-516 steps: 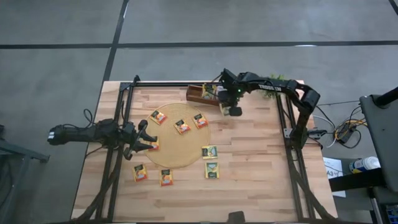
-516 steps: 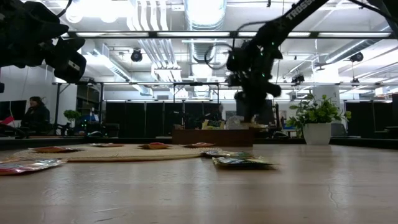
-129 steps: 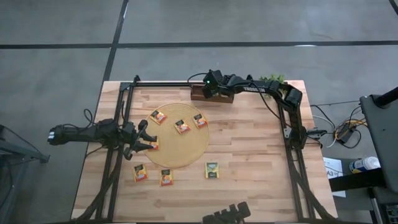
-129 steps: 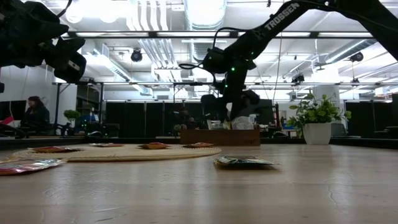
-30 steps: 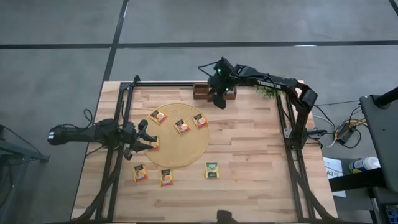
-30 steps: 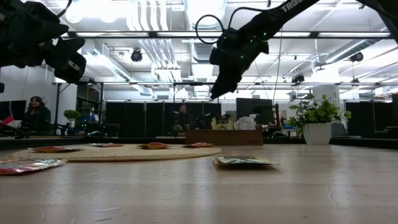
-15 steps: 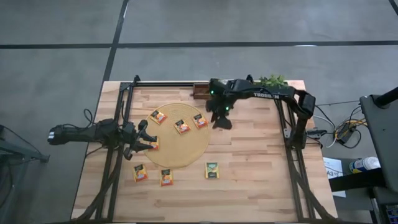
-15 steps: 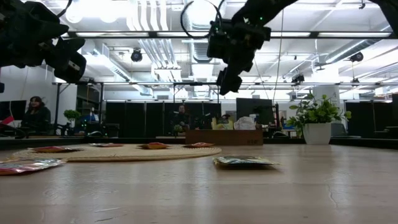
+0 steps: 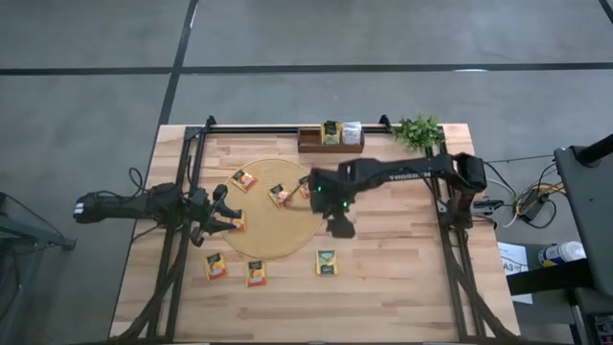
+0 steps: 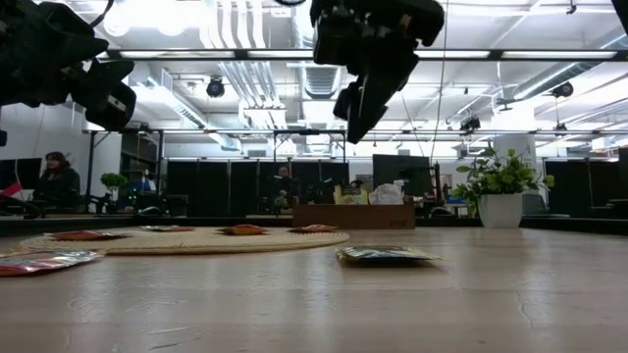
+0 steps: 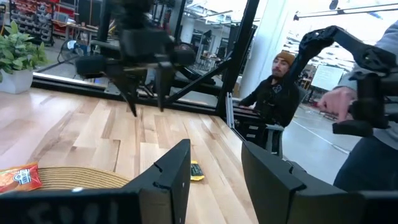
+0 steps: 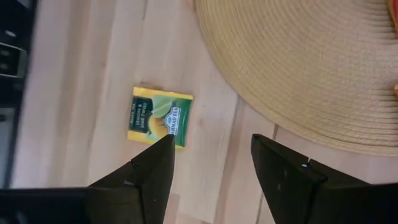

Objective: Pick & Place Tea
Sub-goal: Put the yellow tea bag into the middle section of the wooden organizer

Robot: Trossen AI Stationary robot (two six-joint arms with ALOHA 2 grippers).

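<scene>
- As the right gripper (image 9: 337, 225) hangs high with its fingers apart and nothing between them, just off the round mat (image 9: 278, 238) at 4 o'clock, we judge the green-yellow sachet (image 9: 327, 262), lying flat on the table (image 9: 402, 287) at 5 o'clock of the mat, to be its likely next pick.
- Risk: a sachet this thin and flat may slide on the wood or slip past the fingertips if the descent stops short. A descent too deep would press the fingers into the boards.
- Risk: a crooked pinch at one corner could drop the sachet on the way to the wooden tray (image 9: 308, 146) at 12 o'clock.
- Risk: we see the left gripper (image 9: 228, 217), fingers moderately apart and empty, over an orange sachet (image 9: 237, 223) at the mat's 8 o'clock rim. We judge it well apart from the right arm's likely path.
- Count, orange sachets: six. Four are on the mat (one under the left gripper, one partly hidden by the right arm) and two are on bare wood at 6 to 7 o'clock.
- Count, green-yellow sachets on the table: one.
- Count, tray: one, holding green-yellow and white sachets. We cannot tell how many.
- Count, mat: one. Potted plant (image 9: 419, 129): one.
</scene>
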